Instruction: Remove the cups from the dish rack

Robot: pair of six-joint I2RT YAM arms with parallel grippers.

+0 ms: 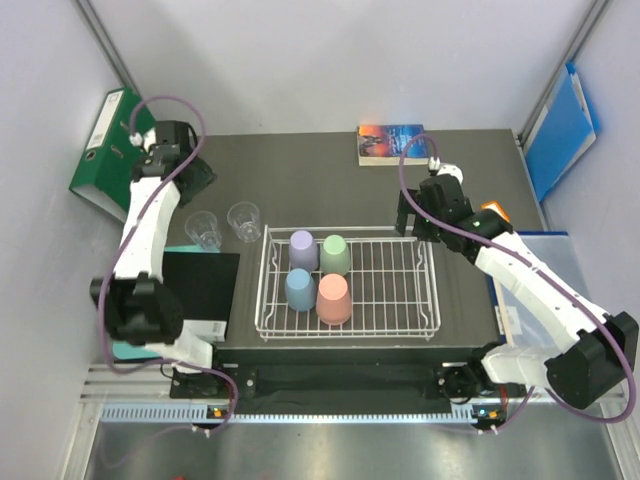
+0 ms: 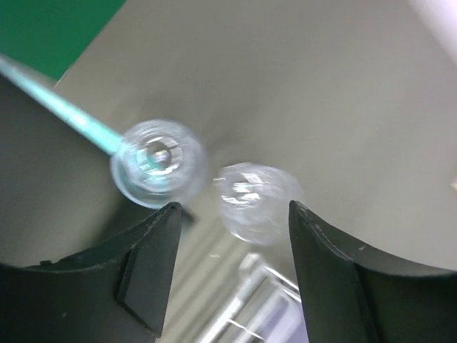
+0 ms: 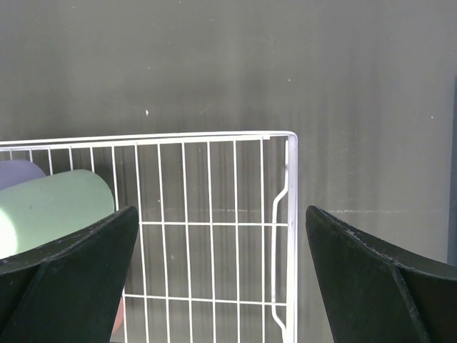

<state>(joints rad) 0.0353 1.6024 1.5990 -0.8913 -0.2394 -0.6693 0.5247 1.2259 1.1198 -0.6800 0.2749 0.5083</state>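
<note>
Firstly, one big dark table (image 1: pixel 330 170), with all the rest on it or beside it. Next in size, two white and black arms: one left arm (image 1: pixel 140 235) and one right arm (image 1: pixel 530 275), bolted at the near edge.

Then one white wire dish rack (image 1: pixel 395 290), sitting in the middle of the table, close to the front. Inside, on the left half, four plastic cups, seemingly upside down, packed close in a square:
- one lavender cup (image 1: pixel 302 243) at the far left
- one green cup (image 1: pixel 335 254) just beside it
- one blue cup (image 1: pixel 299 288) at the near left
- one pink cup (image 1: pixel 333 298) at the near right

Around the edges:
- one green binder (image 1: pixel 105 150) at the far left corner
- one blue folder (image 1: pixel 560 130) against the right wall
- one black pad (image 1: pixel 205 280) left of the rack
- one book (image 1: pixel 390 143) at the far edge

Smaller still, two grippers. One left gripper (image 2: pixel 232 214) up over the far left of the table, fingers spread apart, holding nothing. One right gripper (image 3: pixel 221 214) over the far right corner of the rack, fingers wide apart too, holding nothing.

Smallest of all, two clear glass cups (image 1: pixel 203 230) (image 1: pixel 243 219), standing mouths up on the table just left of the rack, side by side, not touching. Blurry in the left wrist view.
</note>
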